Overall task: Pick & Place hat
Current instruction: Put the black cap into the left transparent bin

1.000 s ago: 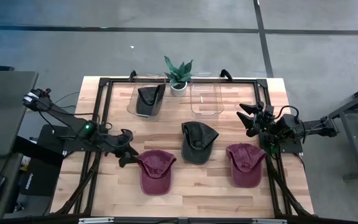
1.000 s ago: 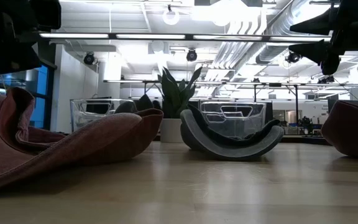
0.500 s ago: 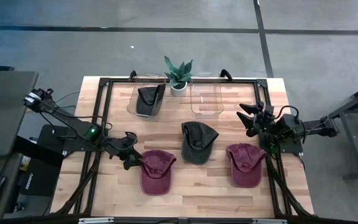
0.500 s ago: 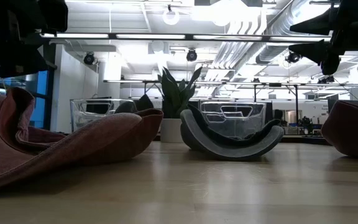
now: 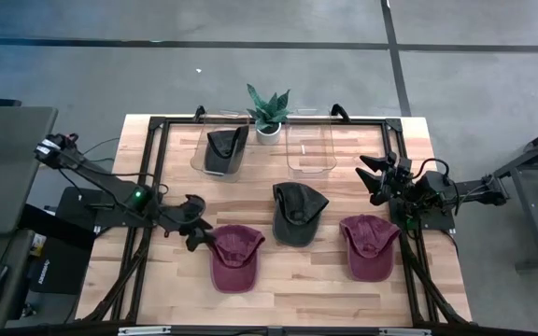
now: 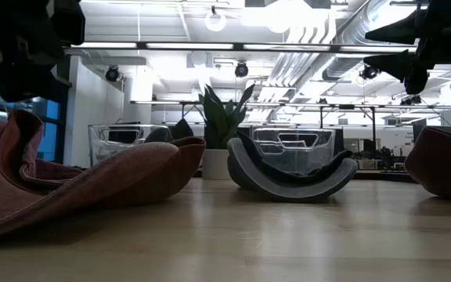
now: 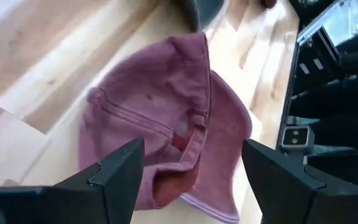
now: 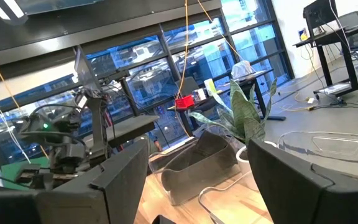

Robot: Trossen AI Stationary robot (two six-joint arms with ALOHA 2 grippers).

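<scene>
Wooden table [image 5: 166, 289]: two maroon hats [image 5: 233, 257], two dark; left tool [image 5: 197, 220] released (beside maroon), right tool [image 5: 374, 177] released.

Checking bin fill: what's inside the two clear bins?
Left bin holds one dark hat. Right bin looks empty. Whether anything lies under the hat cannot be seen.

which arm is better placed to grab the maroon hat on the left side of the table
Left. The left gripper hangs open right beside the left maroon hat, which fills its wrist view. The right gripper waits near the table's right edge.
</scene>
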